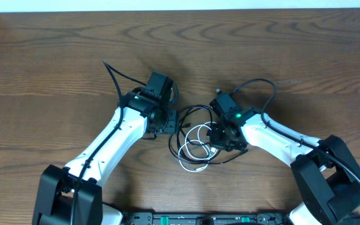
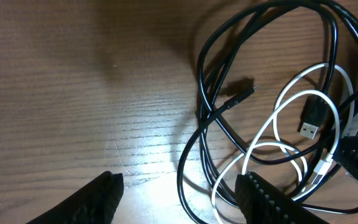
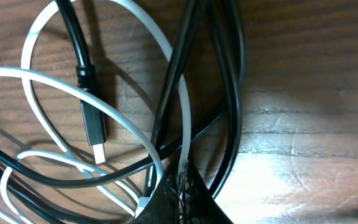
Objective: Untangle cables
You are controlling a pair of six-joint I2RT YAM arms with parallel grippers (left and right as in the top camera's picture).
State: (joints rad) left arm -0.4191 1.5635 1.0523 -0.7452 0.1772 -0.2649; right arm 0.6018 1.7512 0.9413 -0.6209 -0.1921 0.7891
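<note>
**Two grippers meet over a knot of black and white cord at mid-table**

Closest to the left wrist camera, the left gripper (image 2: pixel 179 180) is spread wide. Its two dark fingers hover on either side of a bend in the black cable (image 2: pixel 199 87) and grasp nothing. In the right wrist view, the right gripper (image 3: pixel 180 186) shows as a single dark wedge with its fingers pressed together. A strand of the white cable (image 3: pixel 185 127) runs straight into its tip. It looks pinched there, though black strands crowd the same spot.

From above, both cords lie in one overlapping heap in the middle of the table (image 1: pixel 42 62), between the two arms. The white loops sit mostly inside the black ones. A black USB plug (image 3: pixel 92 124) lies loose within a white loop.

The pulling-apart step looks barely begun, as the loops are fully interlaced. The next move probably calls for the right jaws to open and back away to the right while the left stay still and open. Any later pull would need to go slowly, so the loops slide rather than tighten.

Bare wood stretches to the left, the right and the far side, with the far edge well away. The near side is crowded by the arms' own bases.
</note>
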